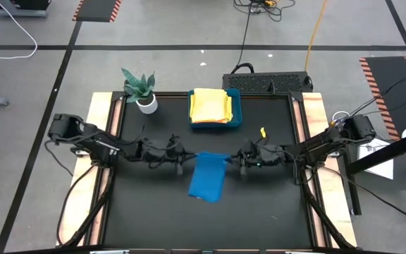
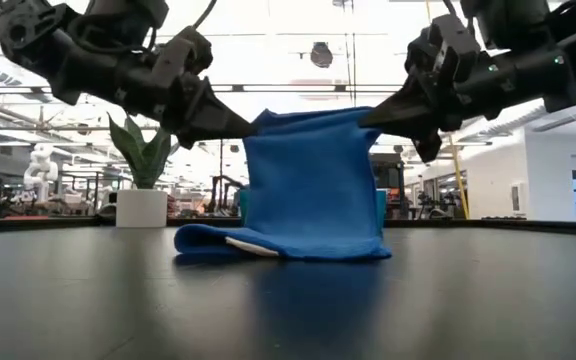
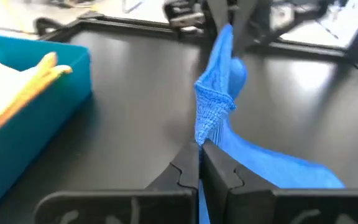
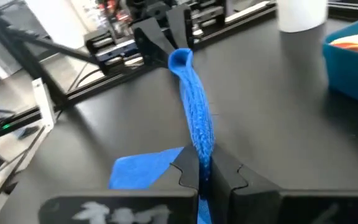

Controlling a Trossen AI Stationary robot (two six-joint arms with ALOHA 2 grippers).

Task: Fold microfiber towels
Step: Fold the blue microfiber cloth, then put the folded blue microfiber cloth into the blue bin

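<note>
While both grippers hold blue towel by top corners above table centre, I see lower edge dragging on black mat. Left gripper clamped on 1 corner, right gripper on other. Risk, I judge: thin pinch slips, fold lands crooked.

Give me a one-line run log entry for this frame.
left pincer: shut on blue towel | right pincer: shut on blue towel | towel: top edge lifted, bottom on table | tray: folded yellow towels
</note>
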